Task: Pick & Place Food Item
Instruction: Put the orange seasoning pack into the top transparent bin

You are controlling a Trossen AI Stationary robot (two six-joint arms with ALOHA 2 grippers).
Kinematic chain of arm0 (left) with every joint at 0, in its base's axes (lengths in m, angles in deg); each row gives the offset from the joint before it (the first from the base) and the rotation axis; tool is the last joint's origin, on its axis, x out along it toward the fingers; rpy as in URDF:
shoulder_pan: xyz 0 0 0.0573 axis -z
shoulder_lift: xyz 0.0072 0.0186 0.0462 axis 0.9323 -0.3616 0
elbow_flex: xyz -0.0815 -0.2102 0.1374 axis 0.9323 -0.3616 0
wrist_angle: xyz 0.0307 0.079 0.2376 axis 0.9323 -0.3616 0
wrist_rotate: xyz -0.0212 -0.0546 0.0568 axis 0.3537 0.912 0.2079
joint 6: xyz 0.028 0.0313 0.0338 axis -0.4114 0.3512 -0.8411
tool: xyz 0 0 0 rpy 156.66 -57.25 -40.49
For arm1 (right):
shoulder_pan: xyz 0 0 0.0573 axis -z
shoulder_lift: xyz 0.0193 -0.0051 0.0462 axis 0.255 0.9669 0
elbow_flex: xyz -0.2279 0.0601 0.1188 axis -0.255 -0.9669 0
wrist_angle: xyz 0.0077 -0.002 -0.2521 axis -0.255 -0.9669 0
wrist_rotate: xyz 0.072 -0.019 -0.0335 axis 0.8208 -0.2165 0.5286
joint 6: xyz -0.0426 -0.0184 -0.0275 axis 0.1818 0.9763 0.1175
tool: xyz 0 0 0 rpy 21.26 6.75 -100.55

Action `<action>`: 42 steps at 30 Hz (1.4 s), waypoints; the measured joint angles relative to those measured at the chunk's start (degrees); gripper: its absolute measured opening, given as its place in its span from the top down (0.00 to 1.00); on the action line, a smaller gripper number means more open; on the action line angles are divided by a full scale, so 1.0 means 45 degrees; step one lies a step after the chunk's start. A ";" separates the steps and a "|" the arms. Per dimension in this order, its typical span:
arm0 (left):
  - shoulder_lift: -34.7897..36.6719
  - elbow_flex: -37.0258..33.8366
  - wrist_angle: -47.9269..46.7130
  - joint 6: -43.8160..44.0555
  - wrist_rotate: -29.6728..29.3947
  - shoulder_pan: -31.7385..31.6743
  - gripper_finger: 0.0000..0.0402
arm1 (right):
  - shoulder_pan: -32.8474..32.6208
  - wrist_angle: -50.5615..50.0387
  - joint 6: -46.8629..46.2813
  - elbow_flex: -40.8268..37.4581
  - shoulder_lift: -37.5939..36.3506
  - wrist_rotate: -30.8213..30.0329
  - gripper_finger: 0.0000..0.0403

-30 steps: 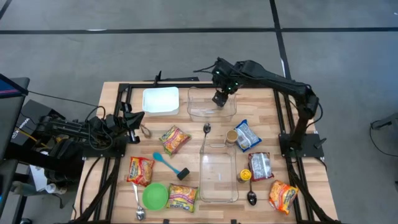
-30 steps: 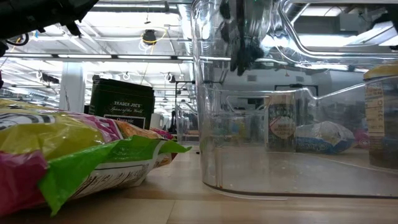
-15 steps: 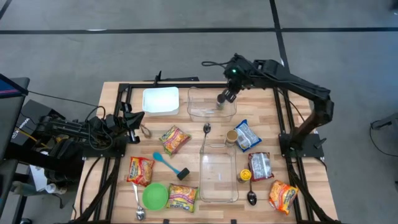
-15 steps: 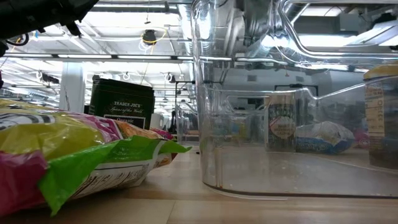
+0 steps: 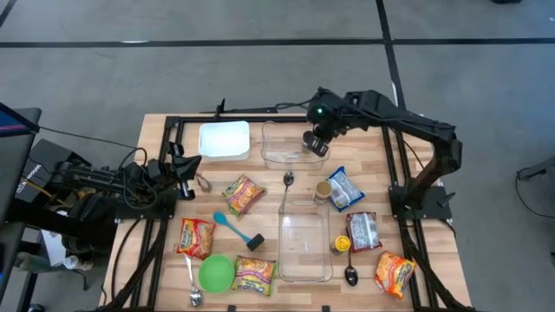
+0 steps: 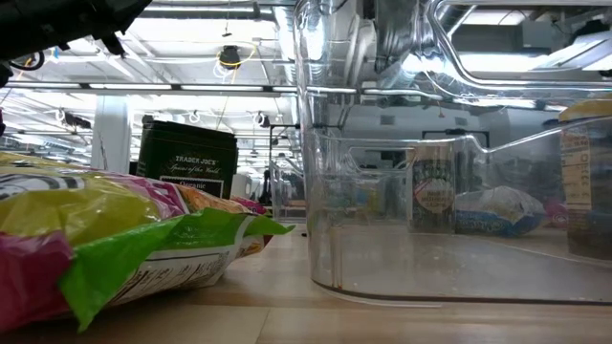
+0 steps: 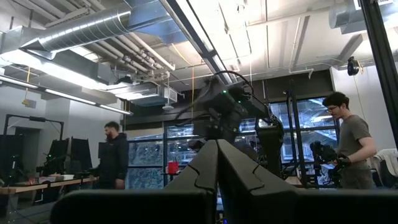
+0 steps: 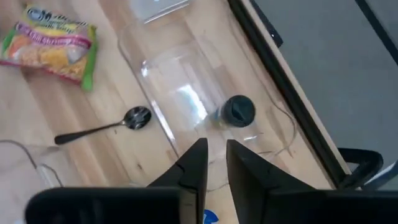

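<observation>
A small jar with a dark lid [image 8: 238, 111] stands upright on the floor of the far clear container [image 5: 282, 147], as the right wrist view shows. My right gripper [image 5: 315, 143] hangs above that container's right part, pointing steeply down. Its fingers [image 8: 198, 163] stand a narrow gap apart, with nothing between them, and are clear of the jar. My left gripper [image 7: 217, 152] is parked at the table's left edge [image 5: 185, 165], shut and tilted upward.
Noodle packets [image 5: 243, 192] [image 5: 196, 236] [image 5: 254, 275] [image 5: 395, 270], a blue-and-white bag, a red-and-silver bag, a jar [image 5: 323, 190] and spoons [image 5: 287, 179] lie around the near clear container [image 5: 304, 247]. A white tub [image 5: 224, 139] stands far left, a green bowl [image 5: 216, 271] near left.
My right gripper has risen out of the far clear container and out of the low view. It has drifted a little toward the table's right edge. The left arm has kept still.
</observation>
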 joint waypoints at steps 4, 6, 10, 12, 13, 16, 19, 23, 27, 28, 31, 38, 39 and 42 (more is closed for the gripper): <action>0.0000 0.0000 0.0000 0.0000 0.0000 0.0004 1.00 | -0.0698 0.0457 0.0113 -0.0991 -0.0206 -0.0053 0.89; -0.0005 0.0000 -0.0010 0.0000 0.0002 0.0004 1.00 | -0.1032 0.1050 0.0084 -0.1606 -0.0463 -0.0063 0.89; 0.0000 0.0000 -0.0035 0.0000 0.0004 0.0004 1.00 | -0.1540 0.2492 0.0139 -0.3082 -0.1037 -0.0073 0.91; 0.0000 0.0000 -0.0039 0.0000 0.0000 0.0004 1.00 | -0.1722 0.3156 0.0151 -0.3853 -0.1340 -0.0073 0.92; 0.0000 0.0000 -0.0044 0.0000 0.0005 -0.0001 1.00 | -0.1772 0.3527 0.0156 -0.4217 -0.1527 -0.0073 0.92; 0.0000 0.0000 -0.0044 0.0002 0.0001 0.0003 1.00 | -0.1925 0.4746 0.0151 -0.5389 -0.2155 -0.0078 0.93; 0.0000 0.0000 -0.0044 0.0001 0.0000 0.0001 1.00 | -0.2010 0.6150 0.0146 -0.6604 -0.2793 -0.0078 0.94; 0.0000 0.0000 -0.0044 0.0000 0.0000 0.0004 1.00 | -0.2013 0.7958 -0.0229 -0.7982 -0.3630 -0.0095 0.96; 0.0000 0.0000 -0.0029 0.0000 -0.0031 -0.0001 1.00 | -0.2013 0.9546 -0.0422 -0.9174 -0.4227 -0.0107 0.96; 0.0000 0.0000 -0.0029 0.0002 -0.0170 0.0004 1.00 | -0.2012 1.0085 -0.0422 -0.9455 -0.4362 -0.0107 0.96; 0.0000 0.0000 -0.0048 0.0003 -0.0840 0.0004 1.00 | -0.2008 1.1402 -0.0422 -1.0191 -0.4614 -0.0112 0.96; -0.0218 0.0790 -0.2101 0.0256 -0.2240 0.0004 1.00 | -0.2008 1.3628 -0.0293 -1.1145 -0.4616 -0.1118 0.96; -0.0352 0.0990 -0.2558 0.0455 -0.2389 0.0004 1.00 | -0.2008 1.3881 -0.0215 -1.1254 -0.4581 -0.1278 0.96; -0.0962 0.1722 -0.3854 0.1222 -0.3082 0.0004 1.00 | -0.1951 1.4474 -0.0073 -1.1454 -0.4577 -0.1500 0.96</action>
